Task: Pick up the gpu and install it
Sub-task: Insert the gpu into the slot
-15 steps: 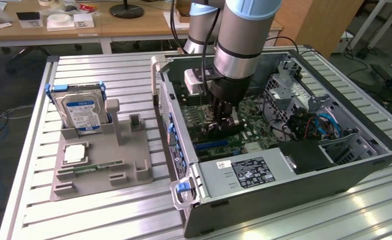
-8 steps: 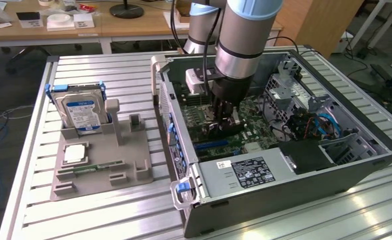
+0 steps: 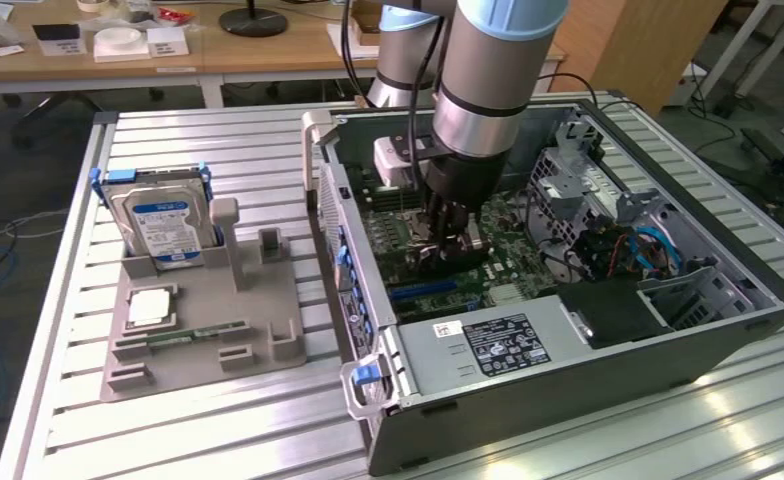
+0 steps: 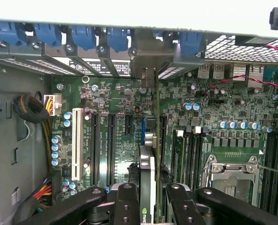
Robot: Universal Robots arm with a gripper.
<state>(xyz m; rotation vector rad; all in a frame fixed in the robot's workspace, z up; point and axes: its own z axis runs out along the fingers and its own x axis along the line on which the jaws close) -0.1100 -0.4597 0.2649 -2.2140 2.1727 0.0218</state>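
Observation:
My gripper (image 3: 448, 245) reaches down into the open computer case (image 3: 712, 340), over the green motherboard (image 3: 499, 225). In the wrist view the gpu (image 4: 147, 168) shows edge-on, a thin dark card standing upright between the two black fingers (image 4: 127, 201). The gripper (image 4: 150, 206) is shut on it. The card's pale metal end bracket (image 4: 148, 75) reaches the rear panel of the case, just under the blue slot latches (image 4: 83, 35). The card stands over a long slot (image 4: 162, 136) on the board; whether it is seated in it I cannot tell.
A grey holder tray (image 3: 205, 350) lies at the exterior view's left with a blue-labelled hard drive (image 3: 165, 225), a processor chip (image 3: 148, 307) and a memory stick (image 3: 185, 337). Inside the case are the power supply (image 3: 499, 345), a white slot (image 4: 76, 145) and the processor socket (image 4: 232, 176).

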